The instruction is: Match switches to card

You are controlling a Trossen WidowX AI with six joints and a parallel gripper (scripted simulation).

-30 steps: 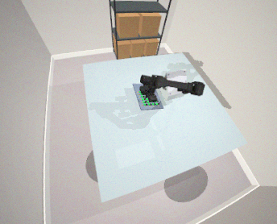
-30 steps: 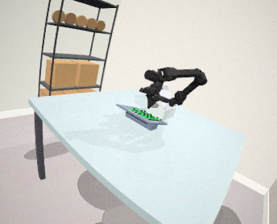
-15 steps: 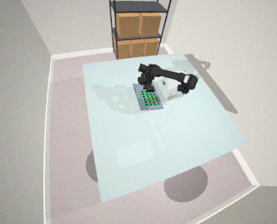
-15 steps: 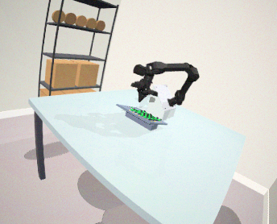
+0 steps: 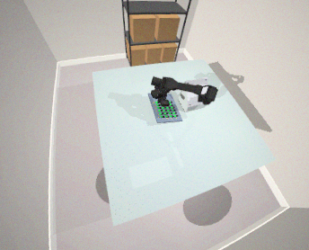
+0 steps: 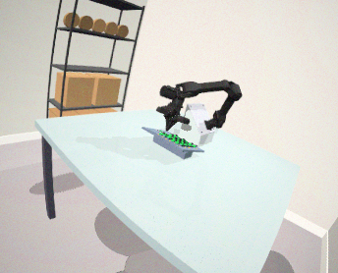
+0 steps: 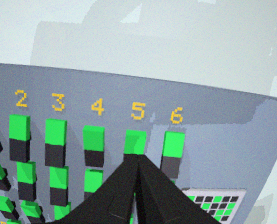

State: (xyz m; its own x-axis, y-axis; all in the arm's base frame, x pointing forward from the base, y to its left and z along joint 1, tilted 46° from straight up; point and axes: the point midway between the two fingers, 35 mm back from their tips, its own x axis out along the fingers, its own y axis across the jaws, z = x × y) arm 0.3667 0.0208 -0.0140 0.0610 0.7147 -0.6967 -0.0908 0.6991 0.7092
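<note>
The switch panel carries rows of rocker switches with green far halves and dark near halves. In the wrist view the far-row switches under 2, 3, 4, 5 and 6 show; which halves are raised is hard to tell. The small card is partly in view at lower right, its nearer part cut off. My gripper is shut and empty, its tips over the near half of far-row switch 5. Contact cannot be told. The fingers hide nearer switches of columns 5 and 6.
The panel stands on the pale table. A white block stands beside the panel, near the arm. A shelf with boxes stands beyond the table.
</note>
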